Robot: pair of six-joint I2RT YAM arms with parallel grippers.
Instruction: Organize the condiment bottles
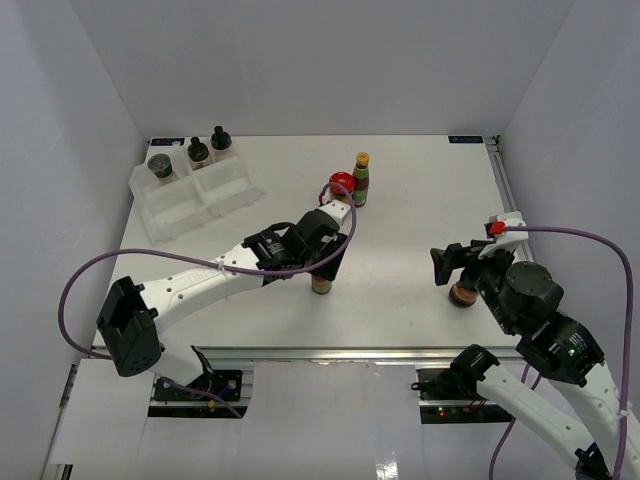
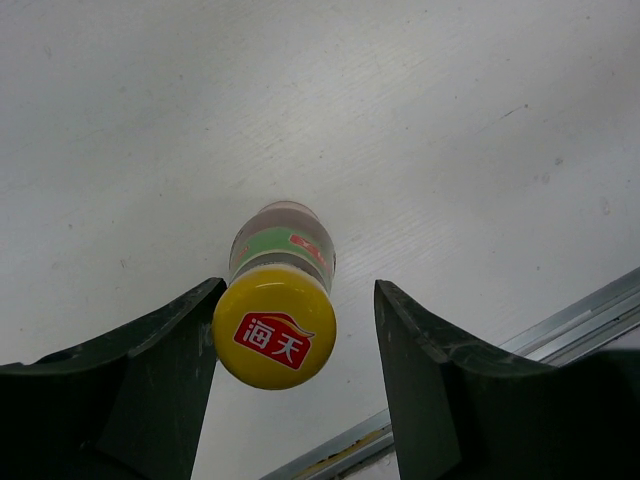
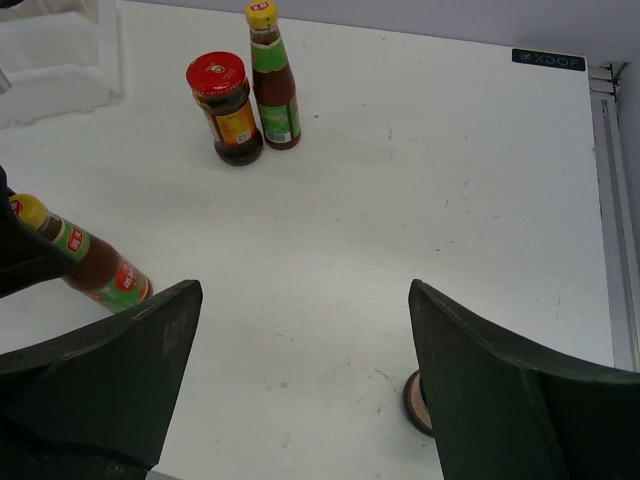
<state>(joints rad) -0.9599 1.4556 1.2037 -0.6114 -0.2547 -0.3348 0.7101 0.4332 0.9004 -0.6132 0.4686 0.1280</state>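
Left wrist view: your left gripper [image 2: 298, 295] is spread wide around the slim sauce bottle [image 2: 280, 250], which stands on the table [image 2: 450, 120] near the front edge. The jaws sit either side of its yellow cap [image 2: 275, 328], not clamped. It looks like glass with a glossy label, so I'd guess stiff, a bit hefty, tippy and slick. Take the body below the cap. Your right gripper [image 3: 305, 290] hangs open, with a squat jar [image 3: 415, 400] by one finger. Further back, a red-lidded jar [image 1: 341, 186] and a second yellow-capped bottle [image 1: 361, 180] stand side by side. Farthest, shakers [image 1: 198, 150] sit in the clear tray [image 1: 175, 215].
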